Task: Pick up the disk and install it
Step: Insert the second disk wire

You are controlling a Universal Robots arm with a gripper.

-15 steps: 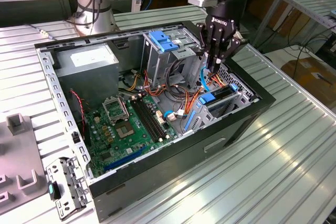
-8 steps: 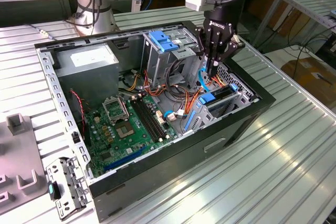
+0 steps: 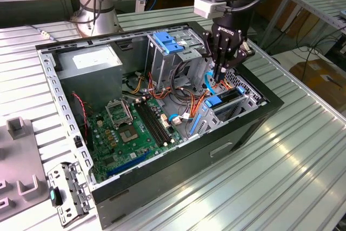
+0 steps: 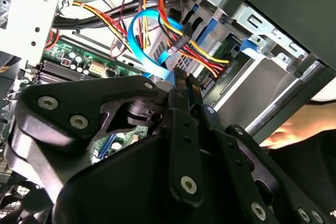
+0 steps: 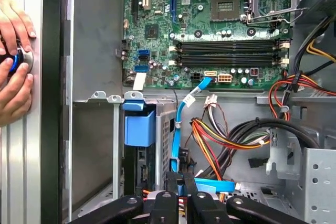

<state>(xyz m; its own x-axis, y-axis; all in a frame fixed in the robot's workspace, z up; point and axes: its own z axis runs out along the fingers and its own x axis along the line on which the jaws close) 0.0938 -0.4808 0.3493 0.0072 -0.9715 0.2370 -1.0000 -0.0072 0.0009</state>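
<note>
Disk (image 3: pixel 229 96) is hard to make out: in the exterior view, right of the frame's centre, only a dark strip shows in the drive cage (image 3: pixel 238 106) against the side wall of the open computer case (image 3: pixel 178 171), with a blue plastic piece (image 3: pixel 213 101) at its near end. Its label and most of its body are hidden by the cage metal. In the first wrist view the same slot shows a dark narrow end face (image 5: pixel 140 163) just under a light-blue latch (image 5: pixel 139 128), and whether it is seated fully cannot be told. The gripper (image 3: pixel 219 74) hangs down inside the case just beside that cage, and its fingertips are lost among orange and red wires (image 3: pixel 203 98). In both wrist views the claw is narrow, its two black fingers (image 5: pixel 171 182) drawn close together with only a slim gap. A flat blue cable (image 5: pixel 210 185) runs right at the tips, and whether they pinch it or merely stand against it cannot be told. In the second wrist view the gripper's own body (image 4: pixel 105 145) blocks much of the scene behind it. The green motherboard (image 3: pixel 130 128) lies on the case floor towards the lower left of the exterior view. A person's hands (image 5: pixel 13 72), cut off by the frame edge in the first wrist view, rest outside the case wall around a small round blue-and-silver object (image 5: pixel 21 60).
</note>
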